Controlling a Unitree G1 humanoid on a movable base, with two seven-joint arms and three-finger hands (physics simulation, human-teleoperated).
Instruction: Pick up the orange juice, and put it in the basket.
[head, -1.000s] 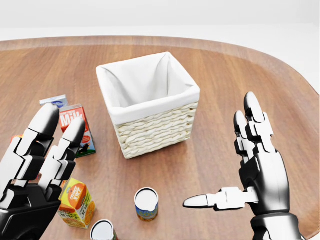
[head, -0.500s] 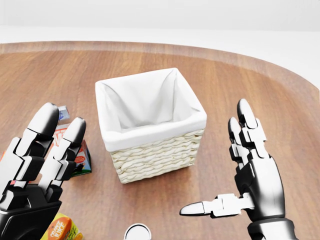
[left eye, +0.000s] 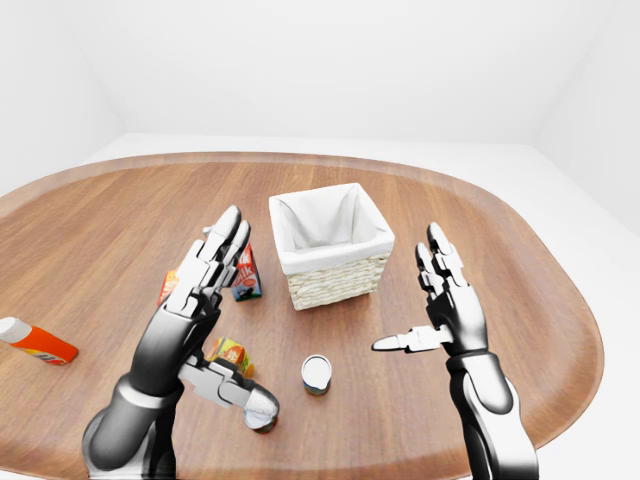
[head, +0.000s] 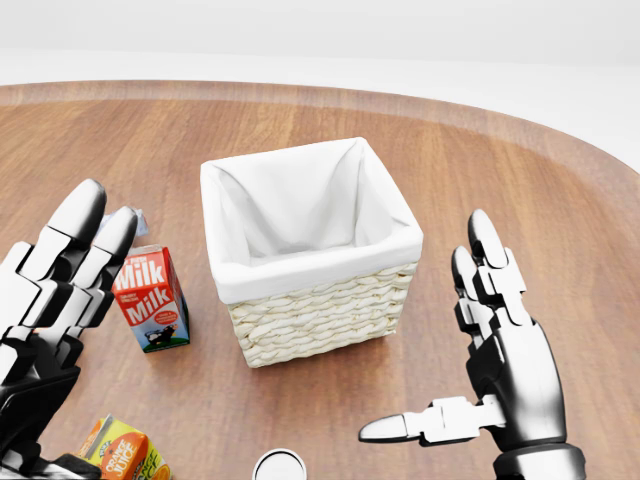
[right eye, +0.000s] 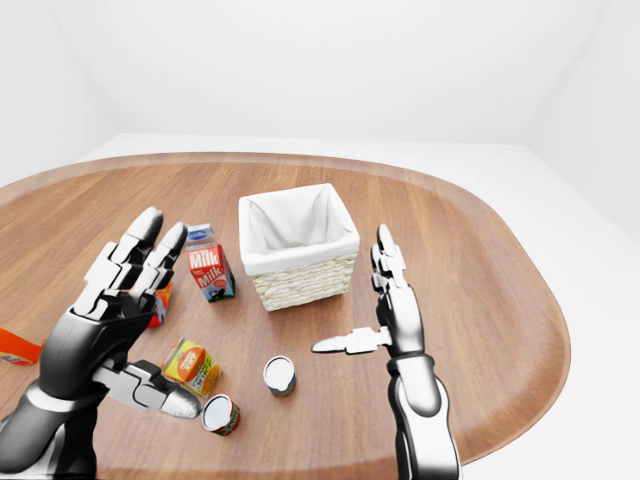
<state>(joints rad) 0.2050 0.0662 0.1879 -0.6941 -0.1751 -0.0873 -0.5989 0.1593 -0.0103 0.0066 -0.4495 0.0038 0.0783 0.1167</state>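
The orange juice carton (right eye: 192, 367) lies on the wooden table, at the lower left in the right-eye view and at the bottom left edge in the head view (head: 125, 450). The wicker basket (head: 320, 315) with a white lining stands upright and empty in the middle. My left hand (right eye: 170, 315) is open, raised above the table, with its thumb just beside the carton and not touching it. My right hand (head: 430, 330) is open and empty, to the right of the basket.
A milk carton (head: 150, 297) stands left of the basket. A white-topped can (right eye: 279, 375) and a red can (right eye: 220, 413) stand right of the juice. An orange and white bottle (left eye: 35, 340) lies far left. The table's rim (left eye: 575, 300) curves round on the right.
The whole head view has slid downward, so the camera has moved. My left hand has moved left and slightly higher in the view, uncovering the milk carton. My right hand stays open.
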